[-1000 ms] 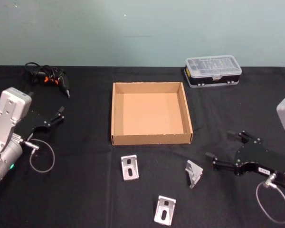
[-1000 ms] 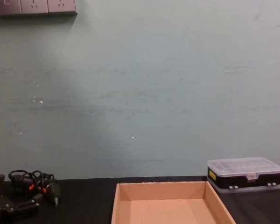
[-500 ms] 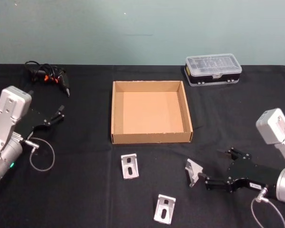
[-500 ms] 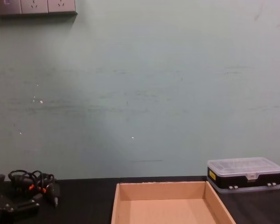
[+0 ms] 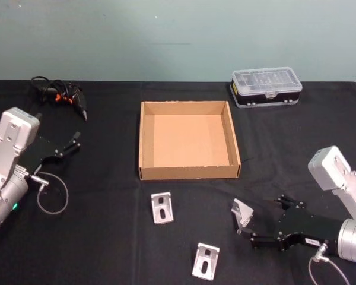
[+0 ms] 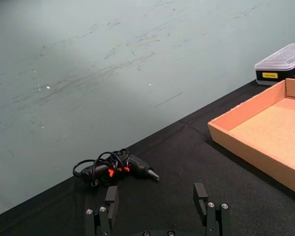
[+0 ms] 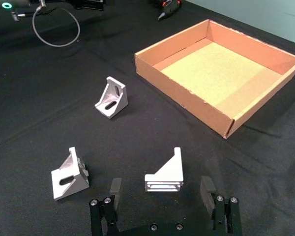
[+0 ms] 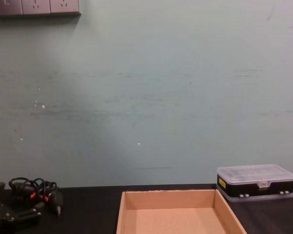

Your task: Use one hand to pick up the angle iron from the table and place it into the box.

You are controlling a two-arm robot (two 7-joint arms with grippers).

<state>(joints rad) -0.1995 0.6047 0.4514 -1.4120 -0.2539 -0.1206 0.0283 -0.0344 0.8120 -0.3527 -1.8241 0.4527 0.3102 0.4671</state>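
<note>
Three silver angle irons lie on the black table in front of the box: one at the left, one at the right, one nearest the front. My right gripper is low beside the right angle iron, open, its two fingers standing to either side of the iron's near end without touching it. The tan cardboard box sits at the table's middle with nothing in it. My left gripper rests open at the far left, holding nothing.
A small black case with a clear lid stands behind the box to the right. A black tool with orange marks and a coiled cable lies at the back left. The other two angle irons lie left of my right gripper.
My right gripper has moved left and down toward the front, from beside the right angle iron to straddling its near end. The left arm has stayed put.
</note>
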